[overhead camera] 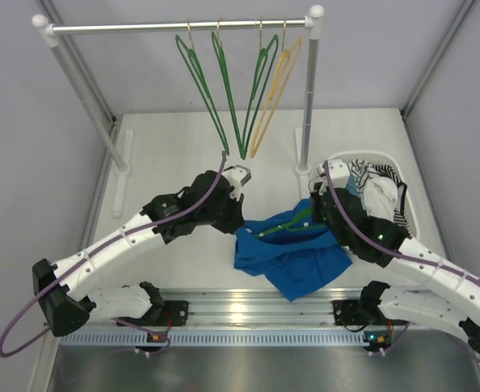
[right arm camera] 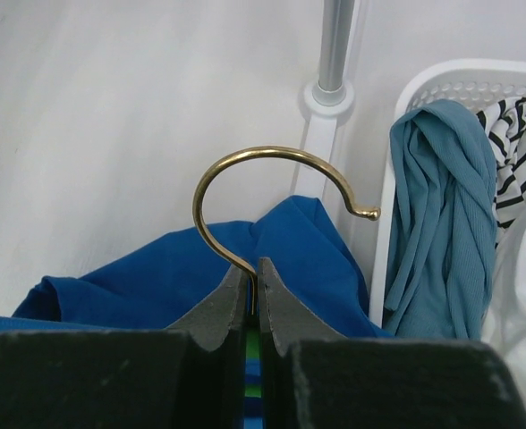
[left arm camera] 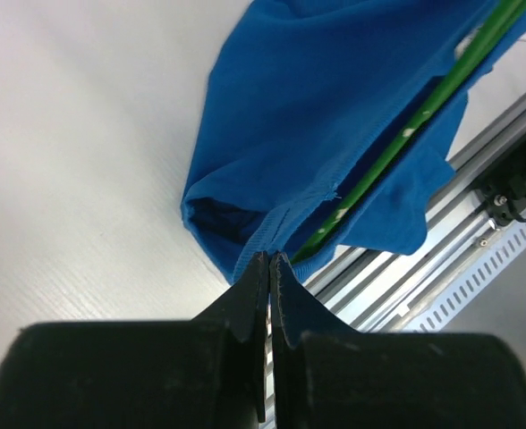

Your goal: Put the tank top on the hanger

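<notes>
The royal-blue tank top [overhead camera: 293,253] lies bunched on the table between the arms, with a green hanger [overhead camera: 289,226] inside it. In the left wrist view the hanger's green bar [left arm camera: 406,134] runs through the tank top [left arm camera: 335,116]. My left gripper [left arm camera: 269,259] is shut on the top's hem; it sits at the top's left edge in the top view [overhead camera: 233,219]. My right gripper [right arm camera: 253,265] is shut on the stem of the hanger's brass hook [right arm camera: 245,170], over the blue fabric [right arm camera: 156,277]; it is at the top's right side [overhead camera: 320,214].
A rail [overhead camera: 179,27] at the back holds three green hangers [overhead camera: 224,90] and a yellow-orange one [overhead camera: 274,90]. A white basket [overhead camera: 413,204] at right holds a grey-blue garment [right arm camera: 442,214] and striped cloth [right arm camera: 522,152]. The rack post [right arm camera: 333,54] stands close behind the hook.
</notes>
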You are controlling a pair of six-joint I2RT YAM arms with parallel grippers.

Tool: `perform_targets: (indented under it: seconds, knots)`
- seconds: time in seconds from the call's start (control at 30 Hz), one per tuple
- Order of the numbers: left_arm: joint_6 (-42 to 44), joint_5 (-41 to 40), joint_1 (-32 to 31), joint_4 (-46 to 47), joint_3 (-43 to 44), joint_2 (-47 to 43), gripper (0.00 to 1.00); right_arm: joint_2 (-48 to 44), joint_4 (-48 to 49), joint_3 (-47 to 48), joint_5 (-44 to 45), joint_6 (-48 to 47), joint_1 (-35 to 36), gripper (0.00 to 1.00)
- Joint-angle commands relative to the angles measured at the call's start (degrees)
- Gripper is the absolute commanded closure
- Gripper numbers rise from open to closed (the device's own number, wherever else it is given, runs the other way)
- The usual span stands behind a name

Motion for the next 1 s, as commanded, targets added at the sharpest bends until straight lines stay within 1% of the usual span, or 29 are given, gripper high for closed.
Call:
perform_targets:
  seconds: [0.0,0.17,0.27,0.3,0.43,0.6,0.67,0.7,0.8,0.9,0.97]
  knots:
    - [0.6,2.0,-1.6,4.2,5.0,1.6,1.00,1.4,1.6,4.3,1.7,-0.2,0.7,1.00]
    - [-2.0,0.0,-4.5,5.2,7.5,4.5,1.00,2.0,3.4,5.2,3.2,1.4,1.0,1.00]
    - [-5.4,-1.4,-5.5,6.8,8.4,5.7,1.00,2.1,4.5,6.0,2.9,2.5,1.7,1.00]
    - [-6.0,-3.8,-6.4,6.9,8.8,5.7,1.00,2.2,4.6,6.3,3.5,2.8,2.0,1.00]
    - [-7.7,-7.9,-8.8,7.6,11.6,6.4,1.00,2.3,6.0,8.0,5.4,2.5,2.9,1.00]
    - [-8.0,-15.8,-12.1,4.2,18.0,8.6,1.00,3.1,8.2,10.8,5.5,1.9,4.3,1.00]
    - [-8.2,-17.8,-12.4,3.1,20.3,8.9,1.00,3.5,8.7,12.3,6.4,1.7,5.3,1.00]
    - [-8.2,-20.1,-12.8,2.1,20.9,8.8,1.00,3.9,9.0,12.8,6.7,0.7,5.5,1.00]
    - [-7.9,-22.1,-12.8,1.1,22.7,8.5,1.00,4.7,9.1,15.2,5.8,-0.2,6.0,1.00]
    - [-7.2,-22.0,-13.0,0.5,24.5,9.4,1.00,5.7,10.0,16.7,6.2,-0.4,7.3,1.00]
    - [-6.7,-21.8,-13.1,0.3,25.0,10.0,0.94,6.2,11.1,16.7,6.5,-0.5,7.5,1.00]
